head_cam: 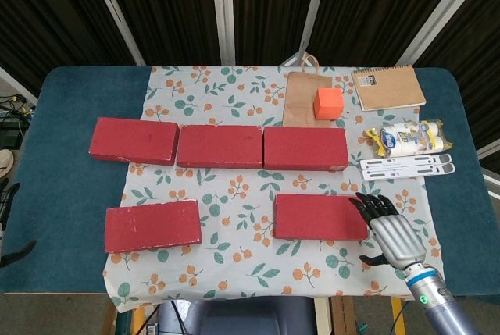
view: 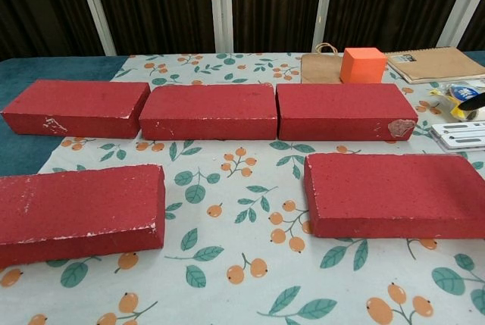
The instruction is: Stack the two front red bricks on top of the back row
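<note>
Red rectangular front bricks both lie on the floral cloth, unstacked; back row bare. Our right hand, fingers spread, empty, reaches the right brick's end.

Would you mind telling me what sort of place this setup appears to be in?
Probably a robot test bench in a lab: a blue-covered table with a floral cloth, staged red bricks, and dark curtains behind metal frame bars.

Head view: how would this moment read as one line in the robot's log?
stage: reaching | right hand: open, beside front right brick | left hand: idle at table edge | front left brick: untouched | back row: nothing stacked
</note>
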Controlling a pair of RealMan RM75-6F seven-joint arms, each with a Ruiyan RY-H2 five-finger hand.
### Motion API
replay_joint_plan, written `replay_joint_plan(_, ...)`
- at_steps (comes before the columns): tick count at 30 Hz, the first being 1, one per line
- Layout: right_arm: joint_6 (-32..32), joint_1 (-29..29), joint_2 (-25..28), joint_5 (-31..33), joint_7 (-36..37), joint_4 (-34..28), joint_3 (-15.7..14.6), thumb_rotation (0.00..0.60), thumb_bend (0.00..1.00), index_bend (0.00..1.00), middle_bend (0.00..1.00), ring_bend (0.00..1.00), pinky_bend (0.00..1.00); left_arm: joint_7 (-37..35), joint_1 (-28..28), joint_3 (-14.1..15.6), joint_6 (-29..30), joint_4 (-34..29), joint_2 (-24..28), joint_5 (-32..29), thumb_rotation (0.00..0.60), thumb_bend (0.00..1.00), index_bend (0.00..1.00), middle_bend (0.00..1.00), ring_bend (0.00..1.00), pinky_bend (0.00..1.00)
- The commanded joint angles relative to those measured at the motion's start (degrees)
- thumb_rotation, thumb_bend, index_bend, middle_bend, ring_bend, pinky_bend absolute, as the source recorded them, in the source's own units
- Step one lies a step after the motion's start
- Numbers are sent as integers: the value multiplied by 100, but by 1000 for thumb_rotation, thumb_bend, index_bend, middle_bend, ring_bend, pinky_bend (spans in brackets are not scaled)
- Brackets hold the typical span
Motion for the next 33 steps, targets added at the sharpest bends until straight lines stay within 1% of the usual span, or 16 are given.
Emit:
replay_joint_plan(1,-173,418,-399,850,-897,-381,298,600,0,0,0,0,0,-43,-1,-21,-7,9,11,-36,600,71,0,0,0,0)
replay_joint_plan(2,-148,513,-531,1079,-1140,-426,349,600,0,0,0,0,0,-66,-1,-27,-12,12,18,-51,600,72,0,0,0,0)
replay_joint_plan(7,-125,853,-941,1773,-1851,-463,433,600,0,0,0,0,0,-125,12,-56,2,32,45,-109,600,72,0,0,0,0)
replay_joint_plan(13,-72,1249,-1393,2478,-2474,-399,462,600,0,0,0,0,0,-133,22,-99,5,9,49,-208,600,72,0,0,0,0)
replay_joint_plan(18,16,1525,-1700,2858,-2780,-287,501,600,0,0,0,0,0,-72,19,-117,-12,-1,35,-270,600,72,0,0,0,0)
replay_joint_plan(24,75,1843,-1995,3212,-3129,39,491,600,0,0,0,0,0,-16,30,-145,25,4,14,-314,600,72,0,0,0,0)
replay_joint_plan(33,-1,2120,-2243,3579,-3217,330,410,600,0,0,0,0,0,162,23,-154,28,8,-52,-350,600,71,0,0,0,0)
